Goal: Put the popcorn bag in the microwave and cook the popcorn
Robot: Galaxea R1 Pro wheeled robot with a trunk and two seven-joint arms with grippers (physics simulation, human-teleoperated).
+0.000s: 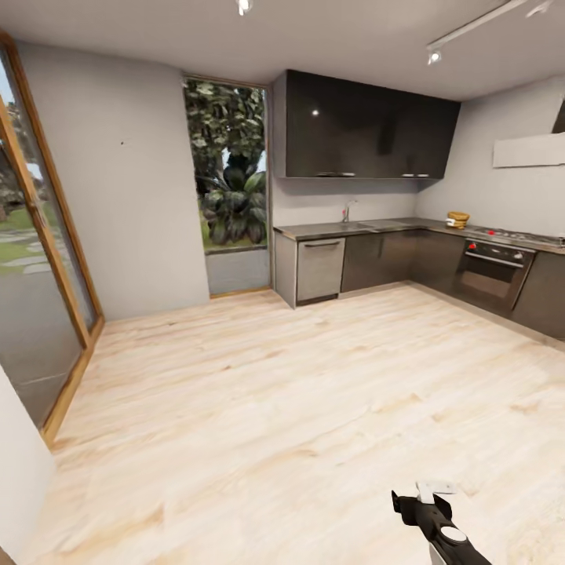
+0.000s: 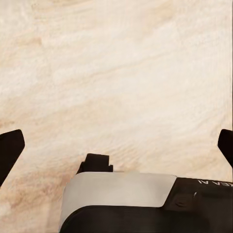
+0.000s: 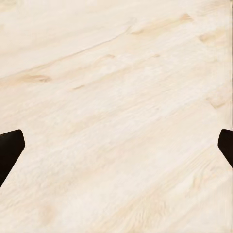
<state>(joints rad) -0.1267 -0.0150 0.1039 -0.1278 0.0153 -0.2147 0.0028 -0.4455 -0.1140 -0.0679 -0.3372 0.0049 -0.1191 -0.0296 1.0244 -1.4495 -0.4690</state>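
The kitchen lies ahead at the far right, across the light wood floor (image 1: 298,408). Its shiny grey countertop (image 1: 369,227) runs in an L over dark cabinet fronts. A small tan thing (image 1: 457,219) sits on the worktop beside the gas hob (image 1: 514,235); it is too far off to tell whether it is the popcorn bag. The microwave is out of view. My left gripper (image 2: 116,145) hangs open over bare floor, its dark fingertips (image 2: 9,148) wide apart. My right gripper (image 3: 116,145) is open too, with only floorboards between its fingertips (image 3: 10,145).
The built-in oven (image 1: 494,271) sits under the hob, and dark wall cabinets (image 1: 369,129) hang above the sink. A steel dishwasher front (image 1: 319,269) ends the cabinet run. Glass doors (image 1: 39,259) line the left wall. Part of my right arm (image 1: 435,522) shows low down.
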